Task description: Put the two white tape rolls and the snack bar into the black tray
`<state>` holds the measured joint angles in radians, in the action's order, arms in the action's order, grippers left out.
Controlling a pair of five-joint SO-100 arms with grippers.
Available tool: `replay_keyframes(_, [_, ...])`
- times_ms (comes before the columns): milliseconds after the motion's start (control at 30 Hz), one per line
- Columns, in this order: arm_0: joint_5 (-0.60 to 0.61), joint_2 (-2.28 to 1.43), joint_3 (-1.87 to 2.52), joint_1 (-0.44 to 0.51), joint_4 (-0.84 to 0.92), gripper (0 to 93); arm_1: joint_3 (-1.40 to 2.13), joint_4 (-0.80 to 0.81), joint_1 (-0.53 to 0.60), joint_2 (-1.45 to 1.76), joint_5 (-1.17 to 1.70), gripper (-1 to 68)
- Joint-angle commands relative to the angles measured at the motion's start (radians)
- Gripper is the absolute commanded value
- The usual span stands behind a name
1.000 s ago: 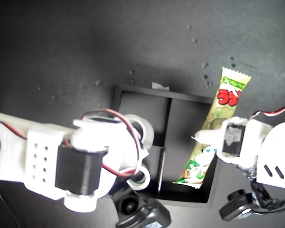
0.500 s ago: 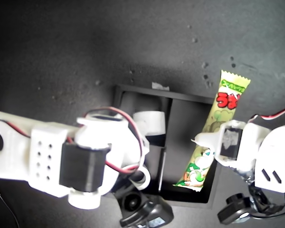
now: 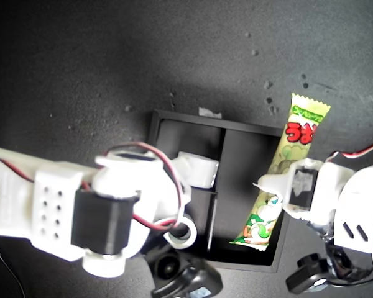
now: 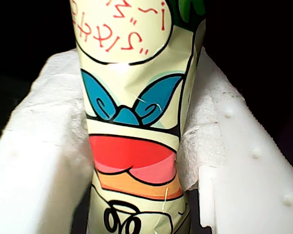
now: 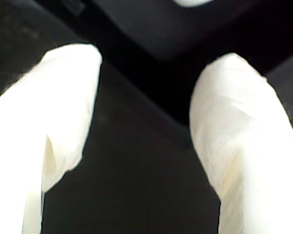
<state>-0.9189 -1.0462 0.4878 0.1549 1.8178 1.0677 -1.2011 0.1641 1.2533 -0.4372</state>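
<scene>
Seen from above, on a dark bench (image 3: 81, 62). At the exterior view's left, a white arm reaching over the black tray (image 3: 158, 124). Second pincer (image 5: 144, 126) spread wide and empty in its wrist view, dark tray floor between its padded fingers (image 5: 234, 122).

Just ahead of that arm, 1 white tape roll (image 3: 198, 170) lying on its side in a small section of the tray. A second white tape roll (image 3: 181, 231) near the tray's lower left corner in the exterior view, half hidden under the arm; inside the wall.

Toward the exterior view's right, the snack bar (image 3: 286, 167) slanted across the tray's long section, lower end inside, upper end out over the bench. First pincer (image 3: 270, 186) clamped on the packet's middle, wrapper squeezed between both pads.

Likely step: laying the bar down. Best done by turning it parallel to the long section, lowering until flat, then releasing.
</scene>
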Motion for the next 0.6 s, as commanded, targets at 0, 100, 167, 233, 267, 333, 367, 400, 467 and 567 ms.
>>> replay_keyframes(0, [-0.017,-0.152,0.043,-0.017,0.015,13.9,0.006,0.006,0.005,0.011,-0.040,21.7])
replay_keyframes(100, [-0.023,-0.229,0.110,-0.020,0.015,13.7,0.012,-0.015,0.017,0.011,-0.040,32.4])
replay_keyframes(167, [-0.026,-0.265,0.143,-0.020,0.015,13.5,0.009,-0.031,0.023,0.011,-0.040,36.9])
replay_keyframes(233, [-0.029,-0.291,0.167,-0.020,0.015,13.2,0.003,-0.044,0.026,0.011,-0.040,40.4])
replay_keyframes(267, [-0.031,-0.302,0.176,-0.020,0.015,13.2,0.002,-0.052,0.026,0.011,-0.040,41.4])
replay_keyframes(333, [-0.034,-0.318,0.192,-0.018,0.015,13.1,-0.002,-0.064,0.026,0.011,-0.043,41.4])
replay_keyframes(367, [-0.034,-0.324,0.199,-0.018,0.015,13.0,-0.006,-0.074,0.026,0.011,-0.043,41.5])
replay_keyframes(400, [-0.035,-0.331,0.210,-0.017,0.015,12.9,-0.011,-0.083,0.028,0.012,-0.043,41.5])
replay_keyframes(467, [-0.037,-0.354,0.244,-0.018,0.015,12.7,-0.021,-0.101,0.032,0.018,-0.048,41.5])
replay_keyframes(567, [-0.043,-0.436,0.334,-0.028,0.015,12.0,-0.092,-0.186,0.023,0.023,-0.091,41.6])
